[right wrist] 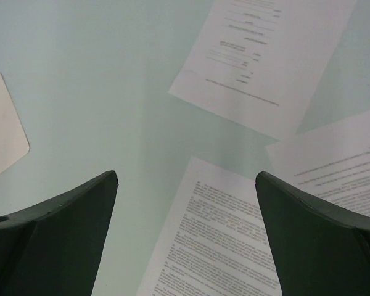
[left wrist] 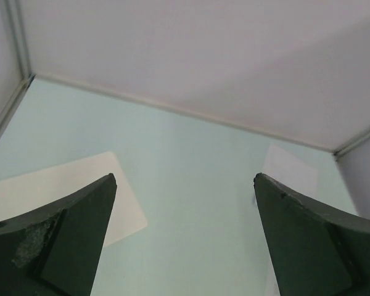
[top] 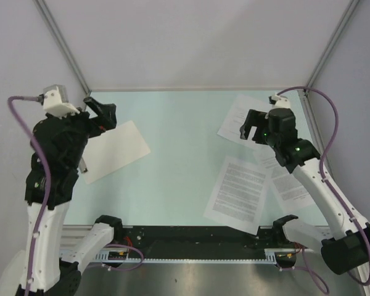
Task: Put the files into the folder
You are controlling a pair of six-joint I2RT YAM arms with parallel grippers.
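The folder [top: 116, 150], a blank white board, lies at the left of the pale green table; its clip end is hidden behind my left arm. Three printed files lie at the right: a dense sheet [top: 237, 193] nearest, a sparse sheet [top: 239, 116] at the back, and a third sheet [top: 291, 184] partly under my right arm. My left gripper [top: 102, 113] is open and empty, raised over the folder's far corner [left wrist: 61, 185]. My right gripper [top: 253, 131] is open and empty, raised above the dense sheet [right wrist: 222, 246], with the sparse sheet [right wrist: 265, 61] ahead and the third sheet [right wrist: 339, 163] at the right.
White walls with metal frame posts [top: 61, 43] close in the table at the back and sides. A black rail [top: 191, 243] with the arm bases runs along the near edge. The folder's corner [right wrist: 3, 129] shows at the left of the right wrist view.
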